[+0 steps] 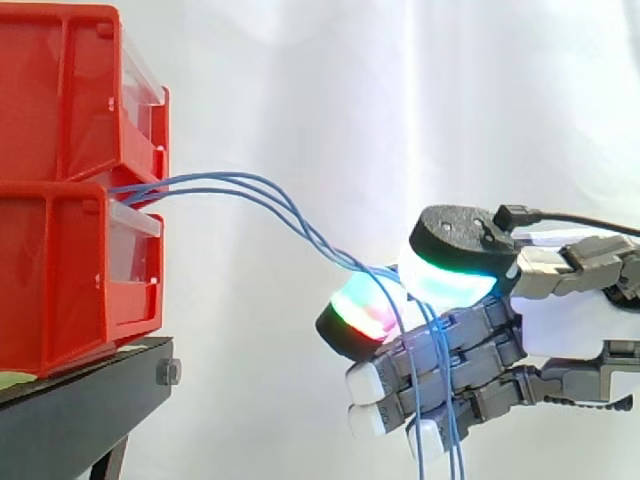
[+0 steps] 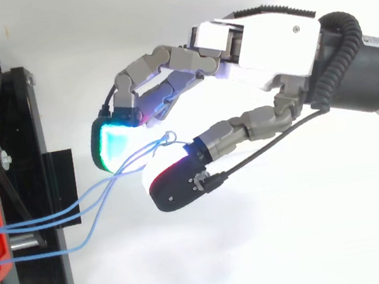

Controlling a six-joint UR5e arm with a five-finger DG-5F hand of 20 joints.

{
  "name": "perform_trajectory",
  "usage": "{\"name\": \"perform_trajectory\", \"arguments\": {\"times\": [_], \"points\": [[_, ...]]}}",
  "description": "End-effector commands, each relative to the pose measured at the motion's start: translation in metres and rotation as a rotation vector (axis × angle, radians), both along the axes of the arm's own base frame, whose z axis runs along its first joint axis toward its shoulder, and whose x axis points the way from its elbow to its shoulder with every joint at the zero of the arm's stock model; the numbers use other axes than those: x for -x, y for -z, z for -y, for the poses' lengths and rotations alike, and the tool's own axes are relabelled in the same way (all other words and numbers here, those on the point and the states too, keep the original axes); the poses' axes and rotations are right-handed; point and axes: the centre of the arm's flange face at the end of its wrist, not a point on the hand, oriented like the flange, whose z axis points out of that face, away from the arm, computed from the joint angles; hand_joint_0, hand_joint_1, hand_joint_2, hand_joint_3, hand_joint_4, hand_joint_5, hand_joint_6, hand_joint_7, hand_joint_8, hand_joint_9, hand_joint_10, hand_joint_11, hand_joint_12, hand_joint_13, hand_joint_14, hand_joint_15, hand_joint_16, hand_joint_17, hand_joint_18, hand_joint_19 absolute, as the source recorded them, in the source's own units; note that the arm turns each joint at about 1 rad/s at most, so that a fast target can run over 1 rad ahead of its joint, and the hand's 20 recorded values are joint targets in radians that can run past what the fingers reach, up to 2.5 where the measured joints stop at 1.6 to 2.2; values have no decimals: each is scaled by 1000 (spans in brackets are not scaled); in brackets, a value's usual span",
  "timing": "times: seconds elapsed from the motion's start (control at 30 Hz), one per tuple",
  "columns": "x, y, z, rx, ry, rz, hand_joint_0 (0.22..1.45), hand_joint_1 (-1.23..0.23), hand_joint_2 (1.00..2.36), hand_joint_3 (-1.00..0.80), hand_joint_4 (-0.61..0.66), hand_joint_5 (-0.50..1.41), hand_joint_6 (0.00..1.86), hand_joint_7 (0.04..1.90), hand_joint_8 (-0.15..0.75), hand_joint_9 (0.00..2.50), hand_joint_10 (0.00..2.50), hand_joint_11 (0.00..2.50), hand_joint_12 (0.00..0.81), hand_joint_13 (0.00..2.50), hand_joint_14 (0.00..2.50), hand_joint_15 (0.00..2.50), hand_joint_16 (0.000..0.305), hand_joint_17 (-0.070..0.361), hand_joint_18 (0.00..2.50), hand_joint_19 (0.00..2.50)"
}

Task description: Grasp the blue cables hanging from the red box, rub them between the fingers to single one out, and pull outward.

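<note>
1. Cables (image 1: 250, 190): blue strands leave the gap between the two stacked red bins (image 1: 70, 200). They run outward and slightly down to the robot hand (image 1: 480, 345), which sits well apart from the bins.
2. Robot hand: thumb and one finger are curled, with their glowing pads (image 2: 115, 142) pinching the cables. The loose ends hang down past the lower fingers.
3. Long axis of the span: roughly level from bins to robot hand, with a slight upward arch. The strands bunch at the pads and fan apart toward the bins.
4. Judgement: the pull should go straight away from the bins, along that span.
5. Room: open air before the curtain (image 1: 330, 80) on the side away from the bins. The stand (image 1: 80, 400) edge sits low and well clear.
</note>
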Motion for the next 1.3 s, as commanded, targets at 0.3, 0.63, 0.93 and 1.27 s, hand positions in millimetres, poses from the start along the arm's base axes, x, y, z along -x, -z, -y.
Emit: {"name": "perform_trajectory", "arguments": {"times": [0.3,0.63,0.93,1.27], "points": [[0,0,1,1,1,0,549,-648,1000,-500,235,-157,765,1000,254,787,6,294,330,745,11,264,41,93,734,470],[0,0,1,1,1,0,606,-672,1007,-386,219,-154,763,1016,248,793,7,299,323,749,9,268,40,89,731,473],[0,0,0,2,-1,-1,617,-700,1012,-282,201,-159,776,1027,247,792,7,298,324,750,9,271,40,89,734,470],[0,0,1,3,1,0,632,-782,1013,-191,181,-170,811,983,257,787,6,296,335,747,9,264,42,95,751,444]]}}
